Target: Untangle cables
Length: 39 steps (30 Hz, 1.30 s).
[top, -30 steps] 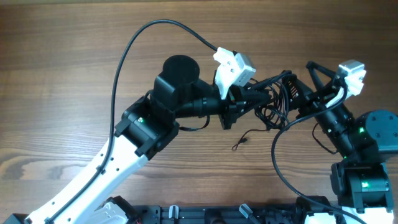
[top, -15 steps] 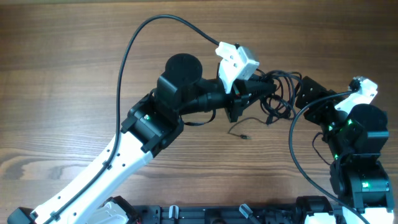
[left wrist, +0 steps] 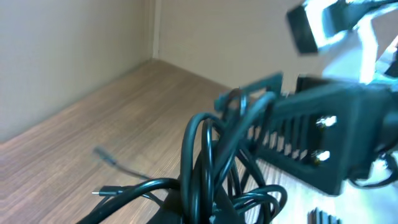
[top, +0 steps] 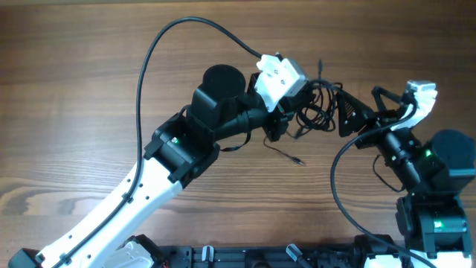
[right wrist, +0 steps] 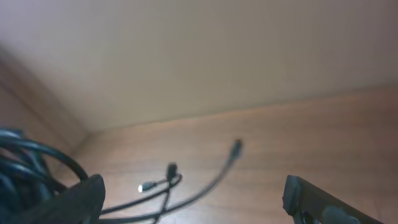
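Fingers of the left gripper (top: 290, 117) are pressed together on the cables (top: 318, 112) — a dark bunch of loops sticking out to their right, right of mid-table and a little toward the far side. The right gripper (right wrist: 193, 190) has its fingers spread wide and holds nothing. In its wrist view the bunch lies outside the finger (right wrist: 78, 200) at the picture's left, just beside it, while a few plug ends (right wrist: 169, 169) show through the gap. From the left wrist, a ribbed finger sits close against the loops — touching or not, I cannot tell. One loose end (top: 296, 158) trails nearward onto the table (top: 82, 82).
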Each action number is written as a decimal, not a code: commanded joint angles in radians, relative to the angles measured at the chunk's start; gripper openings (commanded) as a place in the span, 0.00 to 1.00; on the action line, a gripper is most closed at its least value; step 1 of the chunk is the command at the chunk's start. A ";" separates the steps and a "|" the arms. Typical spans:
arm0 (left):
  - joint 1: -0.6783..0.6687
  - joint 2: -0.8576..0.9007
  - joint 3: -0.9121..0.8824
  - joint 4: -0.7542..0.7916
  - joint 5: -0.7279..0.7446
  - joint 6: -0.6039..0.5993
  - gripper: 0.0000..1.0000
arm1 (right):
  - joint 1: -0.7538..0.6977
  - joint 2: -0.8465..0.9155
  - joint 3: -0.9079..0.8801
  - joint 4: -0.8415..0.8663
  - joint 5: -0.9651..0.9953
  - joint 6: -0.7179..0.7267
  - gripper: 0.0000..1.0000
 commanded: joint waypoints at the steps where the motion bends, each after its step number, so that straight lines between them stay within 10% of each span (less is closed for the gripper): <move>1: 0.000 -0.035 0.013 -0.011 -0.005 0.117 0.04 | -0.003 -0.024 0.000 0.074 -0.170 -0.097 0.95; 16: 0.087 -0.093 0.013 -0.045 -0.108 0.146 0.04 | -0.002 -0.023 0.000 0.063 -0.431 -0.206 0.96; 22: 0.086 -0.093 0.013 -0.089 0.196 0.228 0.04 | -0.002 -0.022 0.000 0.064 -0.468 -0.253 1.00; 31: -0.003 -0.090 0.013 -0.073 0.229 0.250 0.04 | -0.002 -0.022 0.000 0.072 -0.546 -0.253 1.00; 34: -0.005 -0.089 0.013 -0.059 0.229 0.250 0.04 | -0.002 -0.022 0.000 0.072 -0.552 -0.254 0.41; 35: -0.005 -0.089 0.013 -0.052 0.229 0.250 0.04 | -0.002 -0.022 0.000 0.072 -0.554 -0.254 0.05; 39: -0.005 -0.089 0.013 -0.047 0.214 0.249 0.38 | -0.003 -0.022 0.000 0.071 -0.508 -0.256 0.04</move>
